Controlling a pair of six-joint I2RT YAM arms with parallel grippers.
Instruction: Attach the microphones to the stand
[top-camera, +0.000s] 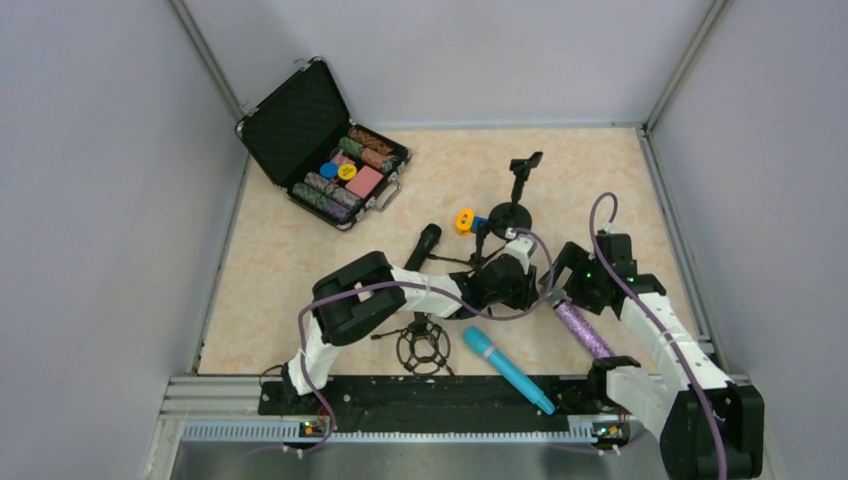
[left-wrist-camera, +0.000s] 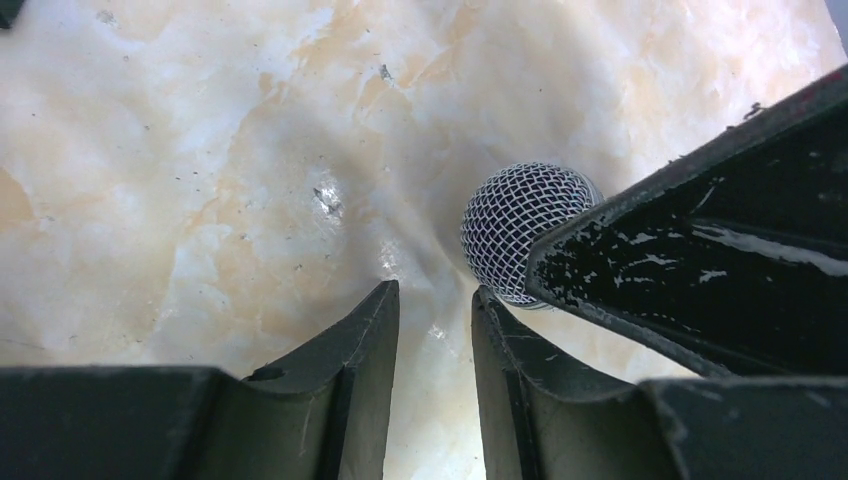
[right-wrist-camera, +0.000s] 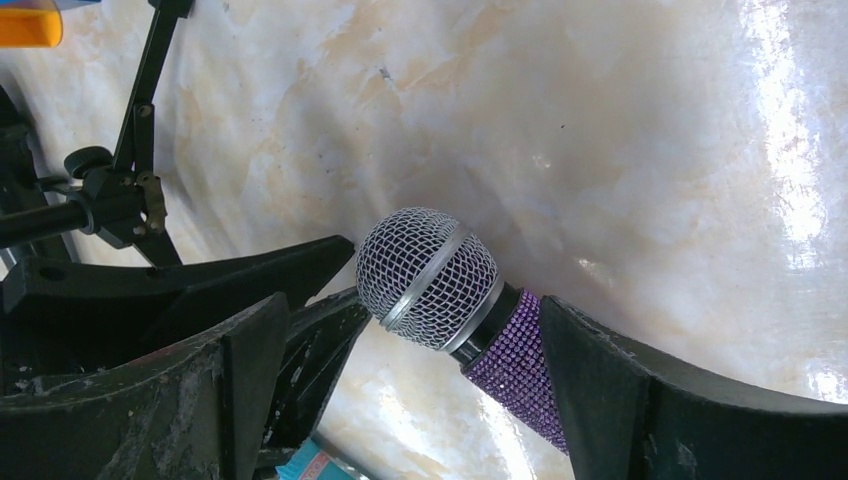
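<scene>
I am looking at the purple microphone (right-wrist-camera: 505, 355) first. It is lying flat on the bench (top-camera: 300, 260), over on the right side. Its silver mesh head (right-wrist-camera: 425, 272) is pointing toward the middle of the bench.

My right hand (right-wrist-camera: 412, 305) is hanging right over that head end. Its two fingers (right-wrist-camera: 230, 370) are spread wide, one on each side of the microphone. The purple handle is sitting just beside one finger, and I cannot tell if they are touching. The other finger is standing a little apart from the mesh head. So this hand is reaching around the microphone with room to spare and is not squeezing it.

My left hand (left-wrist-camera: 435, 300) is hovering just beside the same mesh head, close to my right hand. Its fingers are almost together, with a thin gap showing bare bench. They are holding nothing.

The light-blue microphone (top-camera: 507, 370) is lying on the bench near the arm bases. It is sitting between the two arms, well apart from both hands. The black microphone (top-camera: 424, 244) is resting farther back, to the left of the stand (top-camera: 510, 215). The stand's round base is sitting behind my hands.

A round wire holder (top-camera: 420, 345) is lying near the blue microphone. An open case (top-camera: 300, 125) of colored chips is sitting in the far left corner.
</scene>
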